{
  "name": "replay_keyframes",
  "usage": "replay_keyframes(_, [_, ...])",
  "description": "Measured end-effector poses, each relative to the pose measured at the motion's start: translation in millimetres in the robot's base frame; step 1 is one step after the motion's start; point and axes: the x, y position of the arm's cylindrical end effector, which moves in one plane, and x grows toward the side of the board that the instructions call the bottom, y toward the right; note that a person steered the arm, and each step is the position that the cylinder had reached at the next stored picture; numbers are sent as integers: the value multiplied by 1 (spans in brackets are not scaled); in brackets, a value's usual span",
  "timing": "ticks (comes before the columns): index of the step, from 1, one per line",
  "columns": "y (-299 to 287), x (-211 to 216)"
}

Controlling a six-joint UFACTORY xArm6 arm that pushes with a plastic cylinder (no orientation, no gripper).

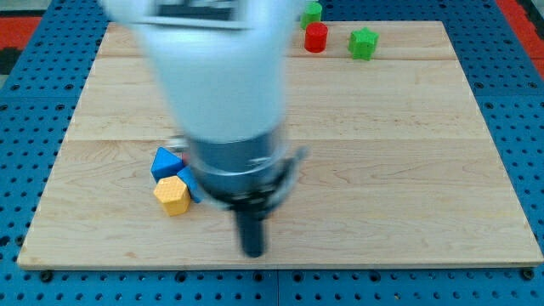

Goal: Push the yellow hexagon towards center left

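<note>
A pale wooden surface (408, 170) lies on a blue pegboard. The yellow hexagon (172, 195) sits at the lower left, touching a blue block (167, 161) above it; a second blue block (189, 181), partly hidden by the arm, touches its right side. My tip (253, 252) moves right of the hexagon, near it but apart. The tool is a bare rod, grasping nothing. At the view's top stand a red cylinder (316, 37), a green block (313, 12) and another green block (363, 42).

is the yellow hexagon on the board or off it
On the board: the yellow hexagon lies on the wooden board, inside its lower-left edge.
</note>
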Motion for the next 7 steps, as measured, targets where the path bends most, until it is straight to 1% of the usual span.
replay_keyframes(1, [8,-28])
replay_keyframes(3, [-49,-85])
replay_keyframes(4, [-10,-69])
replay_keyframes(5, [-3,5])
replay_keyframes(6, [-87,-13])
replay_keyframes(7, [-119,-44])
